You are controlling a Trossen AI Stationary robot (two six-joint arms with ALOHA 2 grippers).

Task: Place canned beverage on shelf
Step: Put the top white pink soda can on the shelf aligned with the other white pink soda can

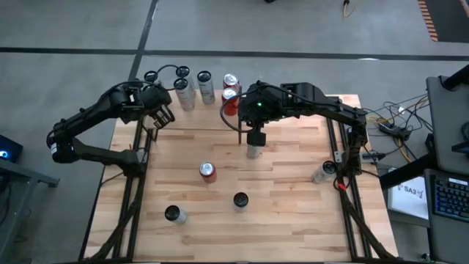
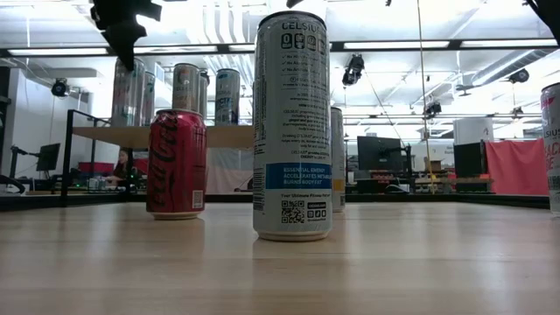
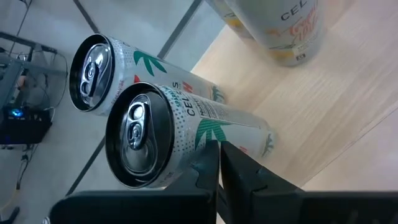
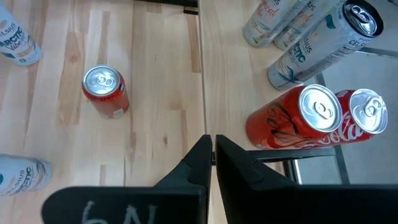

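Table (image 1: 293, 220): we log a pale wood plank top carrying everything below.

Shelf (image 1: 308, 110): raised pale wood platform across the far edge of the table. On it we count two red cans (image 1: 231, 82) side by side and several tall white cans (image 1: 206, 86) toward its left end.

Right arm: reaches over the shelf's middle; the right gripper (image 4: 210, 158) hangs above the table just in front of the shelf, fingers pressed narrowly together and holding nothing.

Left arm: at the shelf's left end; the left gripper (image 3: 219, 163) sits just beside two tall white cans (image 3: 161, 134), fingers likewise closed and empty.

Cans on the table: we note a tall white can (image 1: 253, 151) directly below the right gripper, a red can (image 1: 208, 171) near the middle, a tall white Celsius can (image 2: 291, 127) nearest the low camera, one at the near left (image 1: 174, 214), and one at the right edge (image 1: 323, 172).
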